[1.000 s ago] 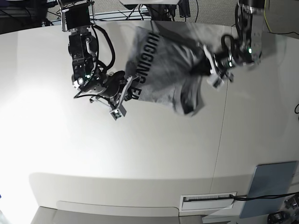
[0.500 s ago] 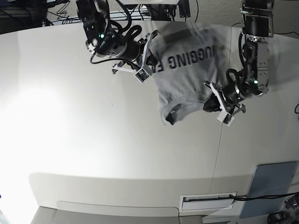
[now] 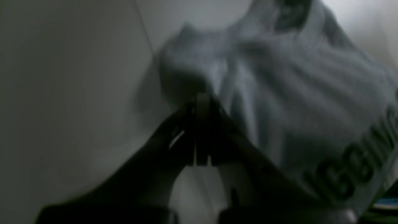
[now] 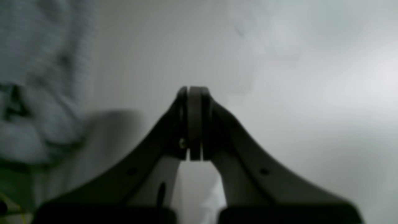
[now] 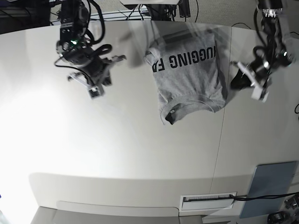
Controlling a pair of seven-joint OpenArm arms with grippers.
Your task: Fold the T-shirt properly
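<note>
the t-shirt (image 5: 189,77) lies lengthwise, collar toward the camera; both pincers closed, holding nothing.

T-shirt (image 5: 189,77) on white table (image 5: 117,149)

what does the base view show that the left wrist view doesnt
Only the base view shows the whole layout: the right end effector off to one side of the T-shirt, clear of it, the full line of lettering, the table's front edge, and the blue-grey pad at a near corner.

Only the left wrist view shows the left end effector up close, closed, its tips at the fabric's edge; whether it grips cloth is unclear.

Both show the grey T-shirt lying lettering-up on the pale table.
</note>
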